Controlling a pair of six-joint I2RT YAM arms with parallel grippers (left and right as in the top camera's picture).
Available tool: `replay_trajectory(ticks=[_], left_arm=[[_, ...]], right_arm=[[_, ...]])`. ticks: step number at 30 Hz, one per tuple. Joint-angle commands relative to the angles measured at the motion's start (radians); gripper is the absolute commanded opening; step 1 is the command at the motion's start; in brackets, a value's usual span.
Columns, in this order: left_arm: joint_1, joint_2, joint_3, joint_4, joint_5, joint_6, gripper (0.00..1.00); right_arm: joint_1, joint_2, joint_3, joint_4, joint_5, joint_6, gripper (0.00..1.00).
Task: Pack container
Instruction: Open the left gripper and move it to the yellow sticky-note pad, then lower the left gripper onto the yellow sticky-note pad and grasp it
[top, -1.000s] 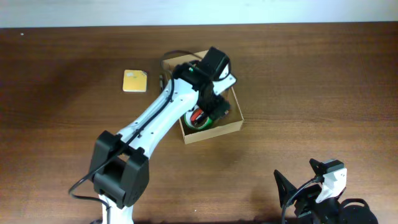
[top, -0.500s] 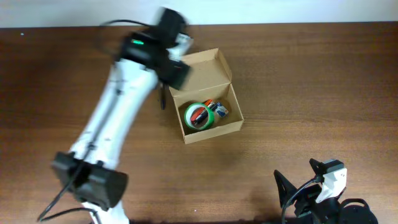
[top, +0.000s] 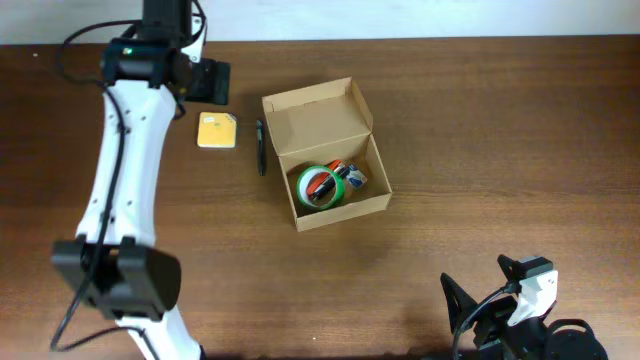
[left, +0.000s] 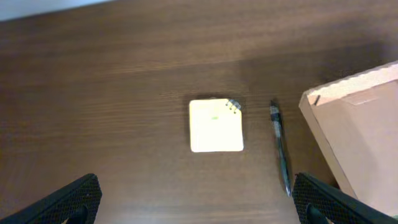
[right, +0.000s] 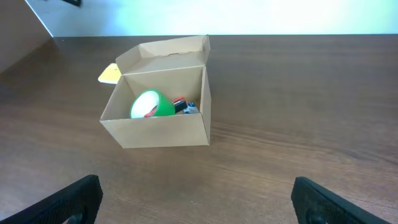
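The tan cardboard container (top: 352, 206) stands open at the table's middle with its flap lid (top: 318, 116) tilted back. Inside lie a green tape roll (top: 320, 185) and small items (top: 352, 177). A yellow sticky-note pad (top: 216, 130) and a dark pen (top: 261, 147) lie on the table left of it. My left gripper (top: 212, 82) is open and empty, hovering at the far left just behind the pad. In the left wrist view I see the pad (left: 216, 125), the pen (left: 281, 149) and the lid (left: 360, 124) beyond the open fingers (left: 199, 205). My right gripper (top: 480, 300) is open and empty at the front right.
The right wrist view shows the container (right: 158, 129) with the green roll (right: 151, 104) inside, the pad (right: 109, 73) behind it, and my open right gripper (right: 199, 199). Bare wooden table (top: 500, 150) lies to the container's right. The table's back edge meets a white wall.
My left arm swung from over the container to the far left, above the pad. The container's contents are now uncovered. The right arm has not moved.
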Motion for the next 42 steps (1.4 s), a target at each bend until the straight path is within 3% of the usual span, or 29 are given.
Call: replay_trajectory(ticks=[1, 13, 42], left_arm=[[0.008, 0.123, 0.006, 0.035, 0.023, 0.022, 0.98], [0.014, 0.299, 0.111, 0.030, 0.019, 0.027, 0.98], [0.014, 0.520, 0.112, 0.120, 0.023, 0.021, 0.97]], right_arm=[[0.001, -0.007, 0.000, 0.003, 0.016, 0.001, 0.99], [0.001, -0.007, 0.000, 0.003, 0.016, 0.001, 0.99], [0.001, -0.007, 0.000, 0.003, 0.016, 0.001, 0.99]])
